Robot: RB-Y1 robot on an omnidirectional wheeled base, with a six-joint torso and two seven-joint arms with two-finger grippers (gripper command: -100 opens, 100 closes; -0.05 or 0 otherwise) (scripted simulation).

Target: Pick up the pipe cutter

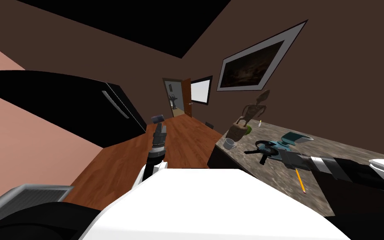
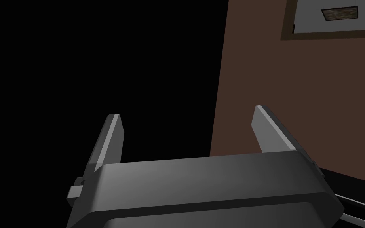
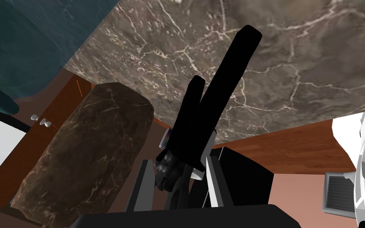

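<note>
- Mug (image 1: 229,143) sits on the desk (image 1: 345,162) by the statue (image 1: 249,114) — can't see inside it.
- Head view shows a pencil (image 1: 299,180) beside my right forearm.
- The right wrist view shows the grip: right gripper (image 3: 179,166) clamped on the black pipe cutter (image 3: 217,87), near the desk's front edge.
- Left gripper (image 2: 186,113) has its fingers wide apart, over the wood floor (image 1: 116,162).

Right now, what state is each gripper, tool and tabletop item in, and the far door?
right gripper: shut on the pipe cutter
pipe cutter: clamped between the right fingers, over the marble table
left gripper: open, empty
mug: upright on the table
pencil: lying flat on the table
door: open
</note>
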